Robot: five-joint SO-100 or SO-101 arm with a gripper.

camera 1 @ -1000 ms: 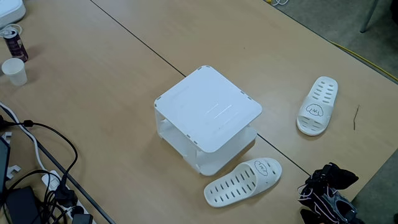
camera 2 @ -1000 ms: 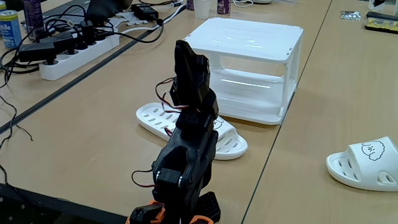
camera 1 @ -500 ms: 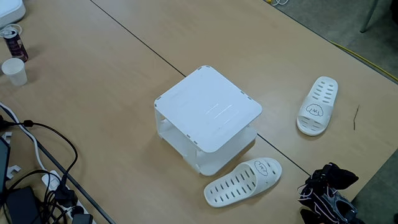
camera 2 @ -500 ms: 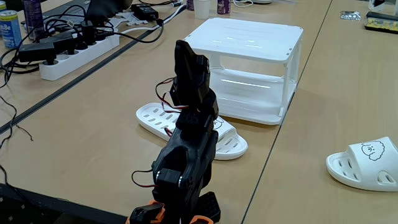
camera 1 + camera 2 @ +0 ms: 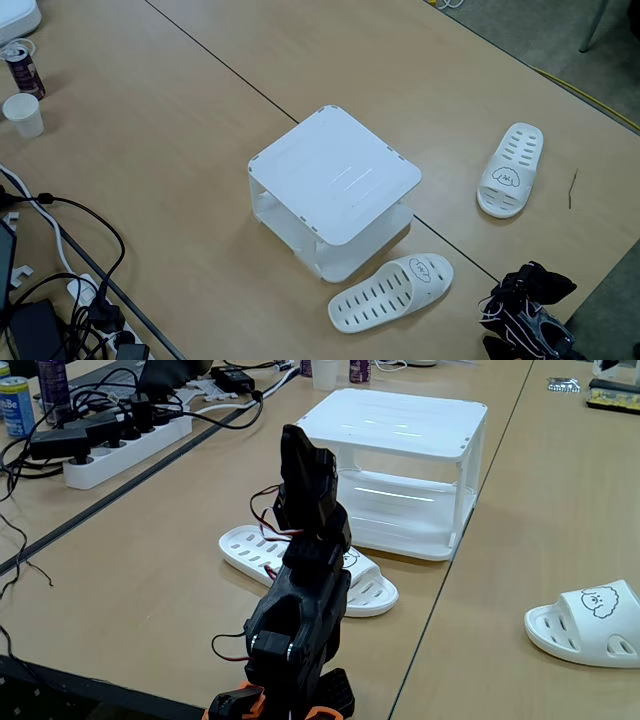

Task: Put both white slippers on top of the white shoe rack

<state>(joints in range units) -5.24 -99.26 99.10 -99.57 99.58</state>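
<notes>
Nothing is changing since a second ago: my fingers point(image 5: 300, 450), shut on nothing, are idling folded near the table's edge, both white slippers point(image 5: 392, 292) point(image 5: 510, 169) lying on the table point(image 5: 180, 140), white shoe rack point(image 5: 333, 175) top bare.

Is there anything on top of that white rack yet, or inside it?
The rack's top is bare. Both slippers lie on the table: one beside the rack, the other farther away. Through its open front the shelves look empty, though the far corners are hidden.
</notes>
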